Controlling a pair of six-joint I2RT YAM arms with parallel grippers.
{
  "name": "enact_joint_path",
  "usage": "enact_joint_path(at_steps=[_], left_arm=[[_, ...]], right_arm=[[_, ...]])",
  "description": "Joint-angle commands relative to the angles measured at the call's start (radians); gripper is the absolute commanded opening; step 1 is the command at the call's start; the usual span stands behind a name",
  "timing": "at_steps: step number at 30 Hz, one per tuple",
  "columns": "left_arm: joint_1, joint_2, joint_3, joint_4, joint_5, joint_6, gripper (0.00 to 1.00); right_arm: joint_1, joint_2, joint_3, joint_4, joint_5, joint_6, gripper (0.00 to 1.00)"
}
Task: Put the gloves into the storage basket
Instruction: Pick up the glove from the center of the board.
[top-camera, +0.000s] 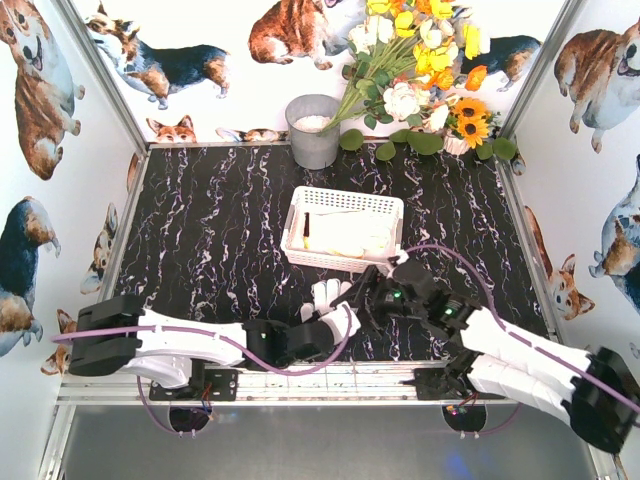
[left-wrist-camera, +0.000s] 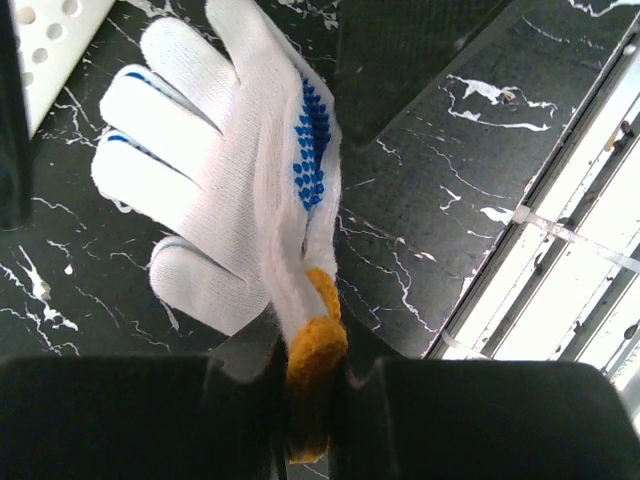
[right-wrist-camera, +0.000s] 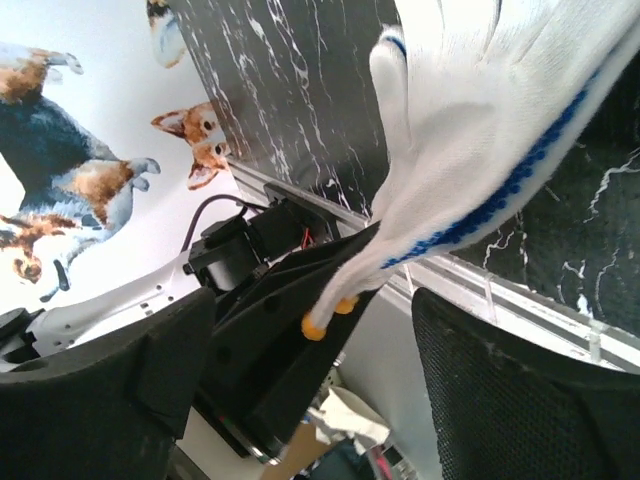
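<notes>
**One thin pinch on the cuff carries the glove**

The left gripper (left-wrist-camera: 312, 400) is shut on the orange cuff edge of a blue-dotted glove (left-wrist-camera: 250, 170). Only that narrow band sits between its jaws, while the palm and fingers spread out beyond over the dark marble table (top-camera: 200, 230). Knit this loose stretches and slides, so I judge a quick lift or swing could pull the cuff out of the pinch and drop the glove short of its target.

The right gripper (right-wrist-camera: 315, 370) stands wide open and holds nothing. The glove's body hangs close in front of its jaws, and the two wrists crowd together at the near edge. If the left arm moves off before the right one clears, a knitted finger may snag on a right jaw, or the arms may bump.

The storage basket (top-camera: 350, 196) sits just beyond, with other gloves (top-camera: 350, 238) already lying in it. A low carry could drag the dangling fingers against its flared rim and leave the glove draped over the edge rather than inside.
</notes>
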Motion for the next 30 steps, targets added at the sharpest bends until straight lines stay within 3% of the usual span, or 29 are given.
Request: enact_joint_path(at_steps=[1, 4, 16, 30], left_arm=[[0.017, -0.046, -0.009, -0.007, 0.035, -0.018, 0.00], [0.019, -0.058, -0.007, -0.019, 0.044, -0.014, 0.00], [0.019, -0.090, 0.002, -0.031, 0.069, -0.001, 0.00], [0.019, -0.137, 0.007, -0.034, 0.100, 0.022, 0.00]], right_arm=[[-0.017, -0.083, -0.038, -0.023, 0.098, 0.013, 0.84], [-0.017, -0.087, -0.077, 0.016, 0.117, 0.052, 0.89], [-0.017, 0.101, -0.113, 0.223, 0.142, 0.142, 0.91], [-0.010, 0.347, -0.126, 0.457, 0.066, 0.148, 0.81]])
